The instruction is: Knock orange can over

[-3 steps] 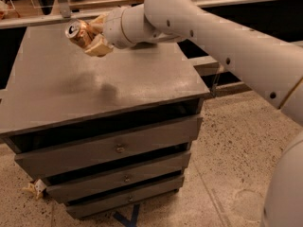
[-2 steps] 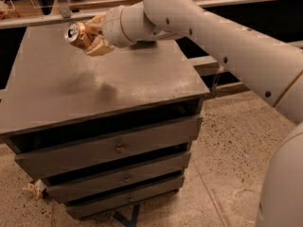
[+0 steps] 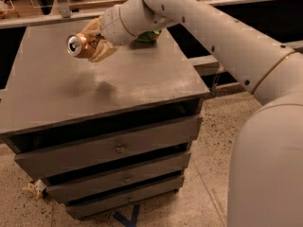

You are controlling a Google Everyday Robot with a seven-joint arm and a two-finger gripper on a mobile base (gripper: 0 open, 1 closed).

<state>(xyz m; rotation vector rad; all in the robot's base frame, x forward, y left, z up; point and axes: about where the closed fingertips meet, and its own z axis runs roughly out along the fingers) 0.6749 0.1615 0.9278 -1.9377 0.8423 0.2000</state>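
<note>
The orange can (image 3: 77, 45) lies on its side in the air above the grey cabinet top (image 3: 57, 98), its silver pull-tab end facing left toward the camera. My gripper (image 3: 93, 44) is shut on the can's body, one tan finger (image 3: 91, 29) above it and one below. The white arm reaches in from the upper right. The can's shadow falls on the cabinet top just below and to the right of it.
A green object (image 3: 150, 36) lies on the cabinet's far side, mostly hidden behind my wrist. The cabinet has three drawers (image 3: 118, 148) below. A shelf rail runs behind it. A speckled floor lies to the right, with a small scrap (image 3: 35, 189) at the lower left.
The gripper with the can in it has come down a little toward the cabinet top. The can stays on its side in the grip.
</note>
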